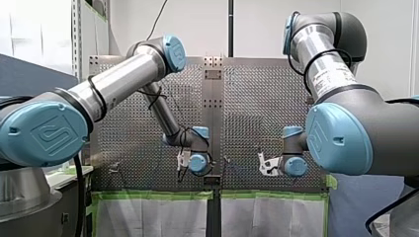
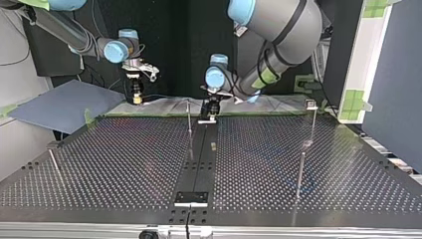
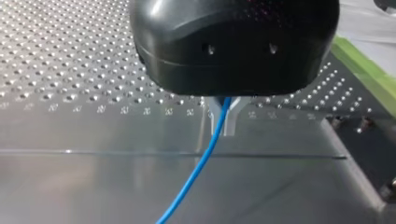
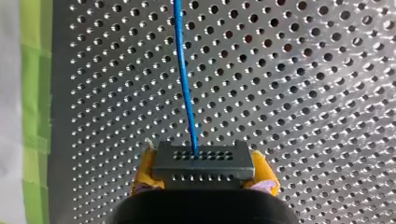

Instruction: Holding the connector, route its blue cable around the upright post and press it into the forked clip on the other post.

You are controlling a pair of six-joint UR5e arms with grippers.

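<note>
A white wall (image 1: 247, 24) is closing off the room beyond the perforated metal worktop (image 1: 138, 128) in the front view. Green tape (image 1: 148, 195) is running along the worktop's edge at the bottom of that view, and a white sheet (image 1: 153, 217) is hanging below it. A slotted metal upright (image 1: 76, 34) is standing at the left.

In the top view, a dark backdrop (image 2: 174, 55) is filling the space behind the worktop. A blue-grey board (image 2: 59, 104) is lying at the left, beside a pale wall (image 2: 15, 89). A white frame (image 2: 366, 59) carrying green tape patches (image 2: 356, 99) is standing at the right, next to a dark blue partition (image 2: 398, 84). Light is reflecting off the worktop surface.
</note>
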